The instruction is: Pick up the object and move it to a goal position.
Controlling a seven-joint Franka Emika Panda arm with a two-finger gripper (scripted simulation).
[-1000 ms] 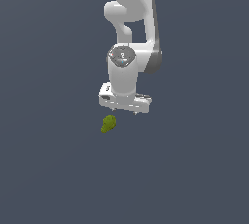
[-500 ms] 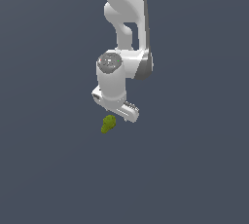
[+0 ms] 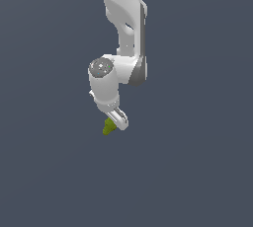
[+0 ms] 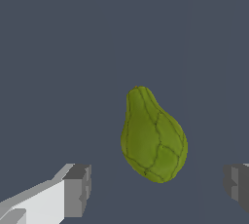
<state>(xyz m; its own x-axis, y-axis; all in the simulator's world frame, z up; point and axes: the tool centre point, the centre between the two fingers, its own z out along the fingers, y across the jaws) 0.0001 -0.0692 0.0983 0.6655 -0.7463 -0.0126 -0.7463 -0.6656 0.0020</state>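
Now the arm has come lower and turned about its wrist since a second ago: in the exterior view the gripper point(image 3: 117, 121), which earlier hung above the object with a clear gap and its hand broadside to the camera, sits just below the centre of the frame, right against the object point(image 3: 108, 128), its hand seen more end-on. The object itself, a small olive-green lumpy blob, has kept its place just left of centre, a little below the middle. That suggests the approach is nearly done and the grasp is the next step; nothing is lifted yet.

In the wrist view the object point(image 4: 153, 138) lies slightly right of centre, rounder end toward the lower edge. The fingers point(image 4: 77, 190) stand spread wide, one at the lower left, the other at the lower right edge, with the object between them and apart from both. They hold nothing. Whether the tips have reached the object's level is hard to judge from these angles.
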